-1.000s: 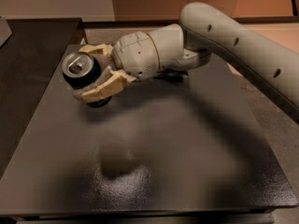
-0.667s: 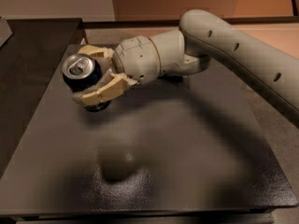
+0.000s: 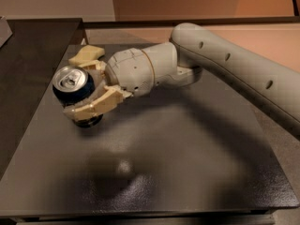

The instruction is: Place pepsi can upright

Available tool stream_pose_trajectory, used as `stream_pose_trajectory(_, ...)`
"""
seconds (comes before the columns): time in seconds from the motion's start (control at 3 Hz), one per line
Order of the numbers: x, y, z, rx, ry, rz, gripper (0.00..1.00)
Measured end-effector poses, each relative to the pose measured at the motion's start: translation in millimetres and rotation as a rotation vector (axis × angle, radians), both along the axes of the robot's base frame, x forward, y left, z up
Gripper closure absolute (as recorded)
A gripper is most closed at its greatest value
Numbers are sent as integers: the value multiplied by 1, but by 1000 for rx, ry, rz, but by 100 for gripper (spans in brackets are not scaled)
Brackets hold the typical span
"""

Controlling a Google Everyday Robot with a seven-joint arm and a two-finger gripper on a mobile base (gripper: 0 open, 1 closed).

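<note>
Here the counter [image 3: 187,163] is a dark, matte slab with a fine speckled grain. Its front and right edges are in view, and a broad bare stretch lies open toward both. A second dark surface [image 3: 28,50] runs along its left side, close to where the work is going on.

The arm [image 3: 229,64] is smooth, off-white and rounded, dotted with small holes. It reaches in from the right and ends in a bulbous wrist housing [image 3: 136,71].

The claw [image 3: 77,90] sits over the left part of the counter, its tan fingers [image 3: 96,106] clamped on the pepsi can [image 3: 75,86], one on its far side and one on its near side. The can is a dark blue cylinder with a shiny silver top turned up and toward the camera, tilted slightly. Its base is low over the counter; whether it touches cannot be told.
</note>
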State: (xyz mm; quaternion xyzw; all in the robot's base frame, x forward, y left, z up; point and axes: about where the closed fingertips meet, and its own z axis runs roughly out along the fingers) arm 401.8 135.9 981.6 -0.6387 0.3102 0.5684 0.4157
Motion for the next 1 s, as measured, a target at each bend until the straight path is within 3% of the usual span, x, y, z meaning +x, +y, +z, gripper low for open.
stream_pose_trajectory(0.67,-23,18,-15,-9,64,60,100)
stream_pose_trajectory(1.0,-31,17,-23,-41,127,-8,100)
